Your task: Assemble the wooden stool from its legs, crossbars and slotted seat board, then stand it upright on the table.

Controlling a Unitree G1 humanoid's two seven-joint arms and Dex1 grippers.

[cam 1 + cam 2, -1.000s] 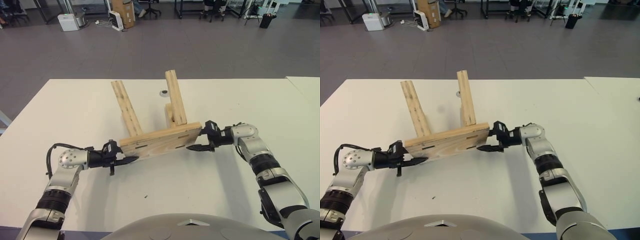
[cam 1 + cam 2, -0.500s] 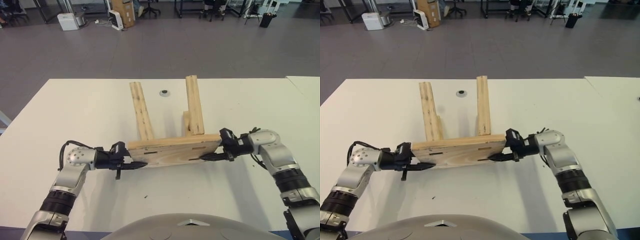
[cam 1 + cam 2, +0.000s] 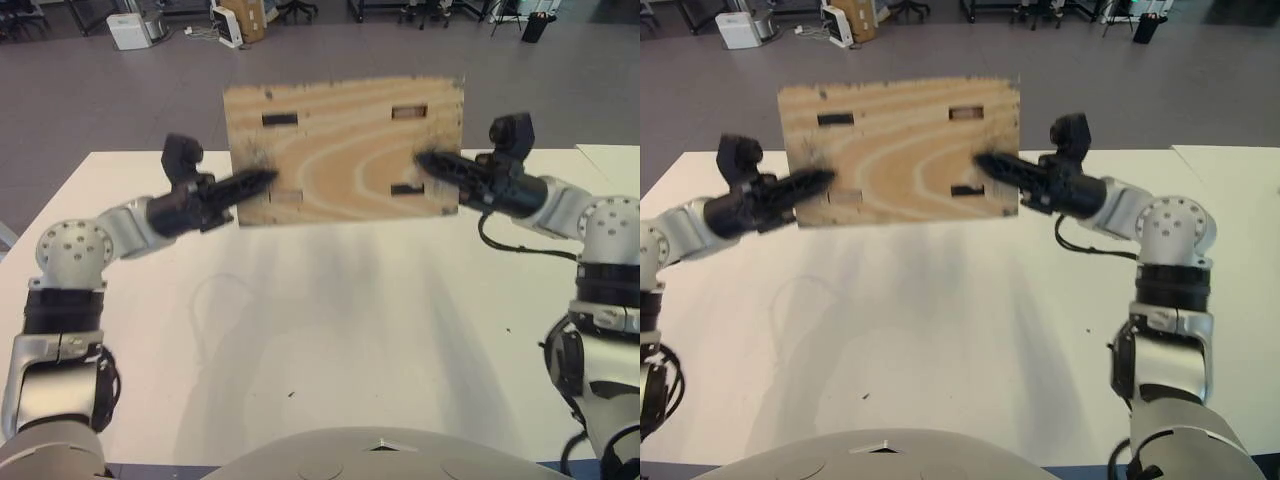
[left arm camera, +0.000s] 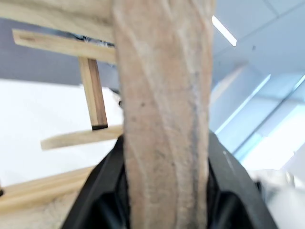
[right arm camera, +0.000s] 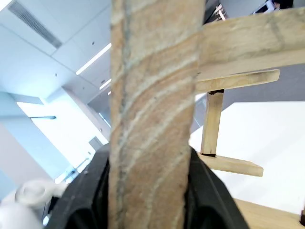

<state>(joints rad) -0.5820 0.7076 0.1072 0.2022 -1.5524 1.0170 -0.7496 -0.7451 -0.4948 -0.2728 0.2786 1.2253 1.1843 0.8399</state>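
The stool looks fully assembled, so the step in hand is the last one: standing it upright. The slotted seat board (image 3: 345,150) hangs in the air at 12 o'clock above the table (image 3: 330,340), its face toward the robot. The left claw (image 3: 262,182) is clamped on its 9 o'clock edge and the right claw (image 3: 428,162) on its 3 o'clock edge. The legs (image 5: 248,43) and a crossbar (image 5: 212,121) point away behind it. Next, I judge, both arms must tip the seat level together (an uneven turn could twist it loose) and lower the feet onto the table.
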